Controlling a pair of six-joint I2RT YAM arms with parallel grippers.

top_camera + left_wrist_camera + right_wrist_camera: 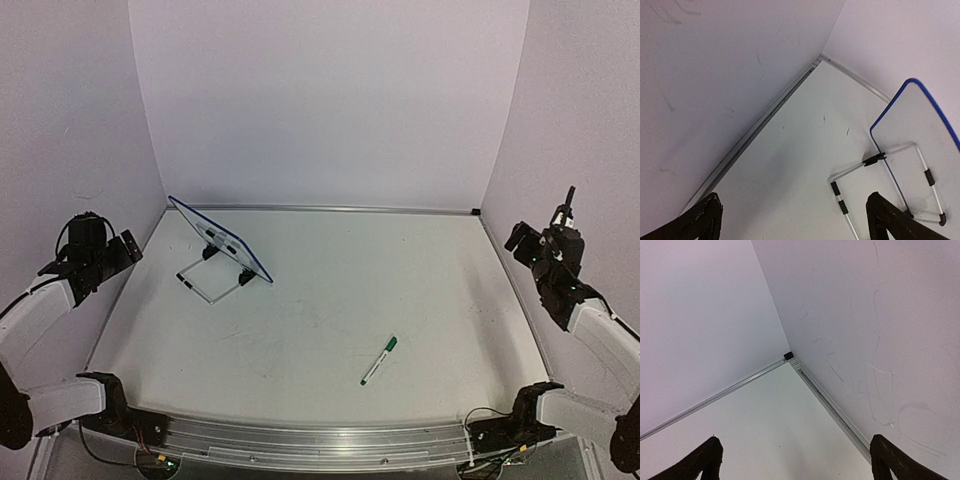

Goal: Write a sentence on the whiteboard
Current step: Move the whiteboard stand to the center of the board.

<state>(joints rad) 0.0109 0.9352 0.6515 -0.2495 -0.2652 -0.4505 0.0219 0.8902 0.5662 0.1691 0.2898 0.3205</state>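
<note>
The whiteboard (221, 239), white with a thin blue frame, stands tilted on a wire stand with black clips at the back left of the table. In the left wrist view the whiteboard (920, 131) is at the right, and the side it shows is blank. The sentence is out of view. A white marker pen with a green cap (378, 361) lies right of the table's middle, nearer the front. My left gripper (116, 247) (797, 221) hangs open at the left wall, left of the board. At the right wall my right gripper (545, 225) (801, 462) is open and empty.
White walls close the table on the left, back and right. A metal rail (330, 209) runs along the back edge, with a black corner piece (788, 356) at the back right. The stand's wire frame (880, 165) juts forward from the board over the tabletop.
</note>
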